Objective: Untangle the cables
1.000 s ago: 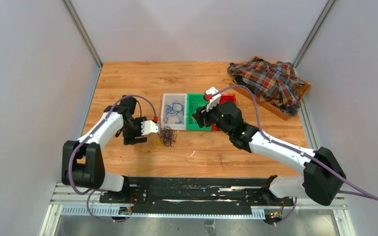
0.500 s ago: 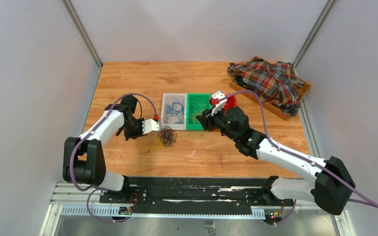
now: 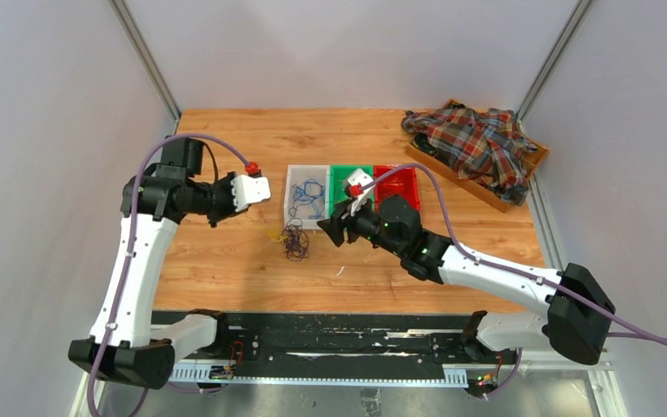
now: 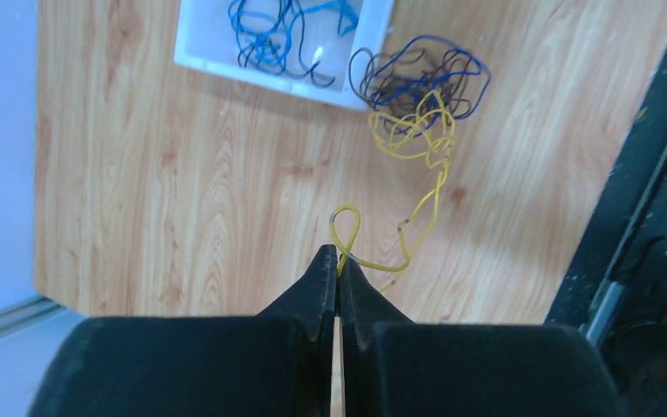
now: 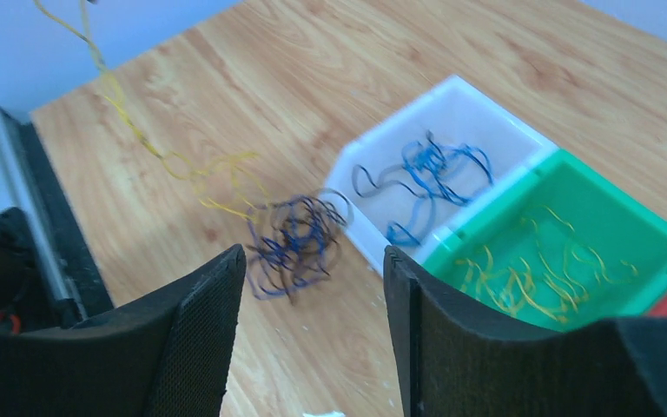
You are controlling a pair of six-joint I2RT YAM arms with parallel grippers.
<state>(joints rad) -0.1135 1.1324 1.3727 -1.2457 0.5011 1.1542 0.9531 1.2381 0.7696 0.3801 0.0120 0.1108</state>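
Cables (image 3: pixel 295 241) are lying in a dark blue-and-brown clump on the desk (image 3: pixel 226 130), just beside the near corner of the white bin (image 3: pixel 288 195). Left hand (image 4: pixel 339 258) is hanging above the desk, left of the clump, clenched on a yellow wire (image 4: pixel 419 213). The wire is running in kinks from the pinched fingertips into the clump, with a small loop sticking out past the tips. Right hand (image 5: pixel 313 261) is hovering near the clump on its right side, jaws spread, grasping nothing. White bin is holding blue wires (image 3: pixel 308 195). Green bin (image 3: pixel 352 168) next to it is holding yellow pieces (image 5: pixel 530 274), and red bin (image 3: pixel 397 168) is touching the green one. Plaid shirt (image 3: pixel 478 143) is lying at the far right corner.
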